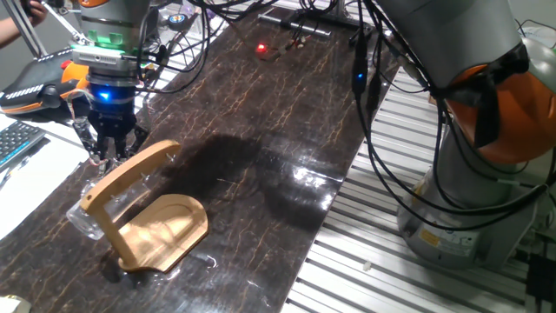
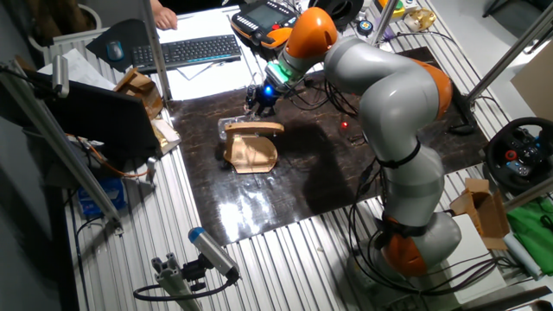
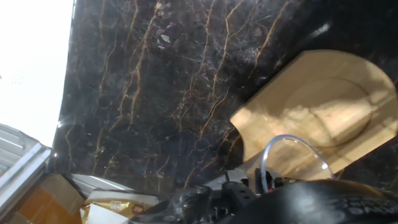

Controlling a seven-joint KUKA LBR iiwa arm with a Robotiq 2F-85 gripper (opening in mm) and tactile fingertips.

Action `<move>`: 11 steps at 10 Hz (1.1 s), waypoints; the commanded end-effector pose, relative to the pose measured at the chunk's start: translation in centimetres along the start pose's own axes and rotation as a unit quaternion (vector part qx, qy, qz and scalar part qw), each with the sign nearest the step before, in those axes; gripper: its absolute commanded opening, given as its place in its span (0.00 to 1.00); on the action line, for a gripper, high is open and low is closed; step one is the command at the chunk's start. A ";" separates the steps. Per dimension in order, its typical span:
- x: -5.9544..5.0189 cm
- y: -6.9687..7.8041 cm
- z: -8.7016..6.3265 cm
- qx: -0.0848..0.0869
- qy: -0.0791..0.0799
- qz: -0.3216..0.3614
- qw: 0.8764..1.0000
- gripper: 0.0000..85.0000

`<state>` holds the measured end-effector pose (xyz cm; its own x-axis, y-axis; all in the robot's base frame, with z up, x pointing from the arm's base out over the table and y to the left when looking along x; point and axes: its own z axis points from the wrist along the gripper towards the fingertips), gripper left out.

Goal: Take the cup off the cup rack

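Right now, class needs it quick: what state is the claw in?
Claw: down at the cup rack's arm; nearly closed.

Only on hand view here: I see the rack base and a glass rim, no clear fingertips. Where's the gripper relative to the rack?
Observer: One fixed view shows the gripper just behind the middle of the slanted arm of the cup rack.
Operator: Cup off yet?
Observer: It seems not. The cup sits low under that arm, beside the post.
Operator: Anything close by?
Observer: A keyboard lies just past the table edge, on the gripper's side.
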<state>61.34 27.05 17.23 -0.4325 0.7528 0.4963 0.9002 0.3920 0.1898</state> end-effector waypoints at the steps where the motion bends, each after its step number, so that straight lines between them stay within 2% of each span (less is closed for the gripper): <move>1: 0.1 0.0 0.0 -0.001 -0.001 0.001 1.000 0.02; 6: 0.4 0.2 -0.2 -0.011 0.005 0.013 1.000 0.02; 11: 1.0 0.4 -0.9 -0.005 0.010 0.020 1.000 0.02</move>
<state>61.33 27.47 18.59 -0.3936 0.7572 0.5213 0.9179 0.3549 0.1775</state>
